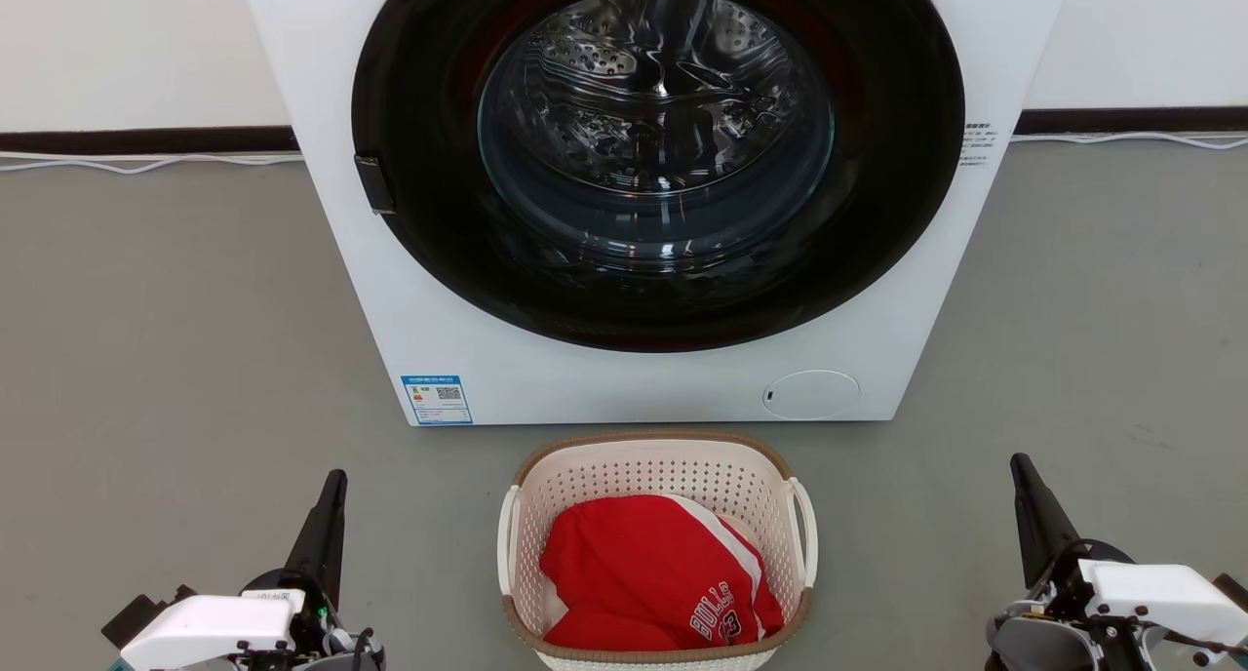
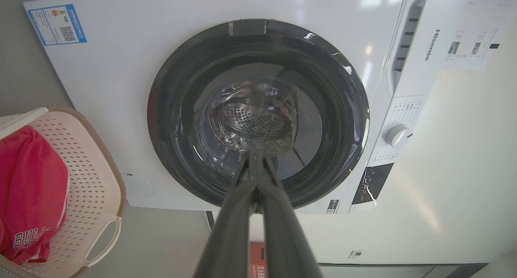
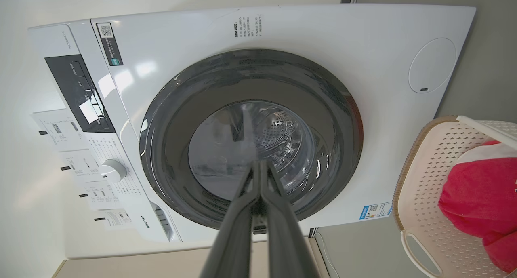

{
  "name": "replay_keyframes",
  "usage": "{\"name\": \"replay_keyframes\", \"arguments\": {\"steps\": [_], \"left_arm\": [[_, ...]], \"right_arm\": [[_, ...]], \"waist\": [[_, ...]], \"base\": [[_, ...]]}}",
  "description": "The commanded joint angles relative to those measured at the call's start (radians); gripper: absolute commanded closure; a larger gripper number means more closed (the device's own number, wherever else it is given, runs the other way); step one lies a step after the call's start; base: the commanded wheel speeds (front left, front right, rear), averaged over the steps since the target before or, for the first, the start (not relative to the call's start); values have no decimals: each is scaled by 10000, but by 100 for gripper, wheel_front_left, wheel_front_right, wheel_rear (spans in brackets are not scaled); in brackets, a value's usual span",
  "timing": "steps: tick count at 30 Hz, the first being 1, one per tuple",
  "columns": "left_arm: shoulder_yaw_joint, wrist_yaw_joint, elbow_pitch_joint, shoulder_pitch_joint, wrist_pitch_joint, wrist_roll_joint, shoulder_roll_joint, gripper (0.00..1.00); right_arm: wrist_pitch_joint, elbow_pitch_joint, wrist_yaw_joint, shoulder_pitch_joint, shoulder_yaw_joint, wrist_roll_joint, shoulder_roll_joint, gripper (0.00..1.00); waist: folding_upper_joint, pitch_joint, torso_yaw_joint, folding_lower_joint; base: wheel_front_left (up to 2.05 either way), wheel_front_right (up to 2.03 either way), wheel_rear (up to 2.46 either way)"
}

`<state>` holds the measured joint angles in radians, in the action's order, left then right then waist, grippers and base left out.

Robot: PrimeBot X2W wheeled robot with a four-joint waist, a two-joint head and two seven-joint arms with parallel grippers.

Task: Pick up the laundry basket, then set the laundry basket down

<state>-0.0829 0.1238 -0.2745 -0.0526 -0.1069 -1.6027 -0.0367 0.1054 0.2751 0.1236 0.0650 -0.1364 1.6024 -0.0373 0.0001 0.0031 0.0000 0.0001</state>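
The laundry basket [image 1: 655,471], cream-white and perforated with a brown rim and two white loop handles, stands on the grey floor just before the washing machine, with a red jersey [image 1: 648,573] inside. It also shows at the left edge of the left wrist view as the basket [image 2: 91,181] and at the right edge of the right wrist view as the basket [image 3: 428,177]. My left gripper [image 1: 335,478] is shut and empty, well to the basket's left. My right gripper [image 1: 1018,461] is shut and empty, well to its right. Both point toward the machine, fingertips pressed together [image 2: 255,153] [image 3: 258,164].
A white front-loading washing machine [image 1: 546,378] with a dark round door [image 1: 658,154] closed stands right behind the basket. A dark skirting board and white cables [image 1: 146,164] run along the wall. Bare grey floor [image 1: 175,339] lies on both sides.
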Motion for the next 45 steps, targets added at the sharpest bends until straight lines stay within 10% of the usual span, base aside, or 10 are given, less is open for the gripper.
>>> {"name": "replay_keyframes", "arguments": {"steps": [1,24,25,45], "left_arm": [[-305,69,296,-554,-61,-62,-135,100],[-305,69,296,-554,-60,-62,-135,100],[2,-4,-34,19,7,2,6,0],[173,4,-423,353,490,369,78,0]], "right_arm": [[76,-303,71,429,230,66,-129,100],[76,-303,71,429,230,66,-129,100],[-2,36,-2,-22,0,-3,6,0],[-475,90,4,-404,281,-773,5,0]], "waist": [[-1,0,0,-1],[-1,0,0,-1],[-1,0,0,0],[-1,22,-6,0]], "base": [[0,0,0],[0,0,0],[0,0,0],[0,0,0]]}}
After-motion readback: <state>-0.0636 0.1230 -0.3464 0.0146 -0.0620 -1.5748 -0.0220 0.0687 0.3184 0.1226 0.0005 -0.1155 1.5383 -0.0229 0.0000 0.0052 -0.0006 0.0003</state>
